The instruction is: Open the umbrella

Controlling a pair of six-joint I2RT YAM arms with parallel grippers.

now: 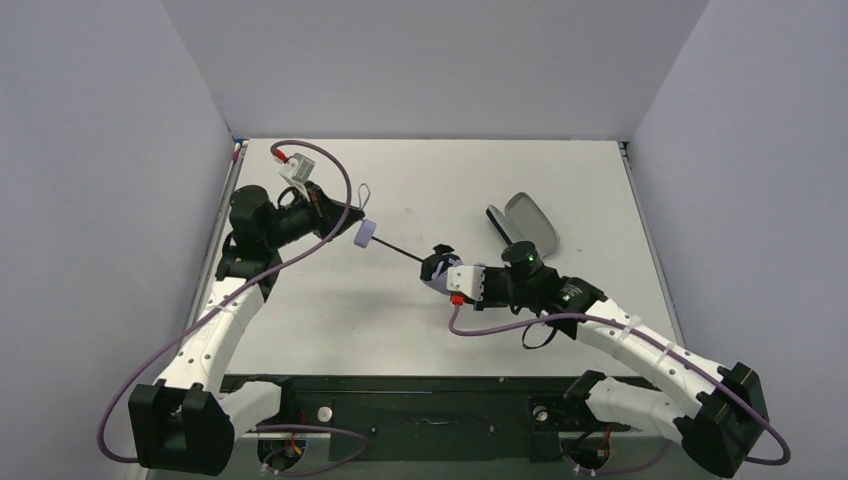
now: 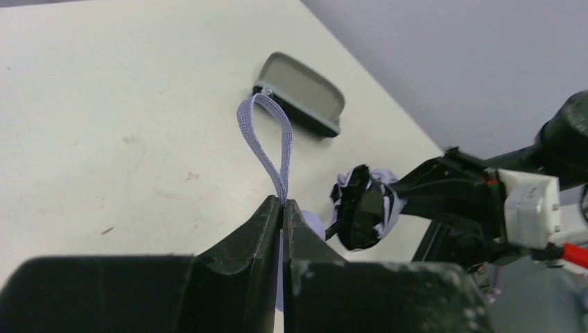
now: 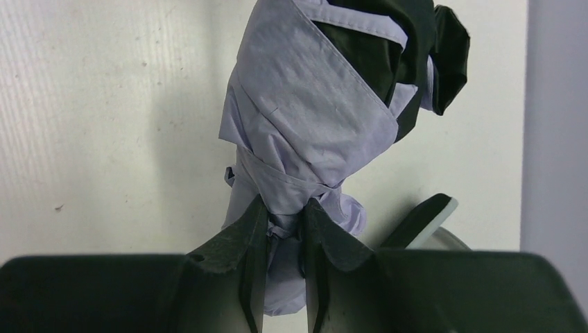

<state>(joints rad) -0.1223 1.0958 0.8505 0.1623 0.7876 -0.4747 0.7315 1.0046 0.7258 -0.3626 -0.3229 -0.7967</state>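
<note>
The umbrella hangs stretched between my two grippers above the table. Its lavender knob handle (image 1: pixel 364 234) is on the left. A thin black shaft (image 1: pixel 395 248) runs from the handle to the bunched lavender-and-black canopy (image 1: pixel 437 262). My left gripper (image 2: pixel 283 203) is shut on the base of the wrist strap (image 2: pixel 267 135), whose loop sticks out past the fingertips. The knob (image 2: pixel 313 225) shows just beside the jaws. My right gripper (image 3: pixel 283 216) is shut on the folded canopy (image 3: pixel 305 132), pinching its gathered lavender cloth. The canopy stays wrapped and closed.
A black-and-grey oblong hinged case lies open on the white table (image 1: pixel 330 320) just behind the right arm, also in the left wrist view as the case (image 2: pixel 301 90). Grey walls enclose the table on three sides.
</note>
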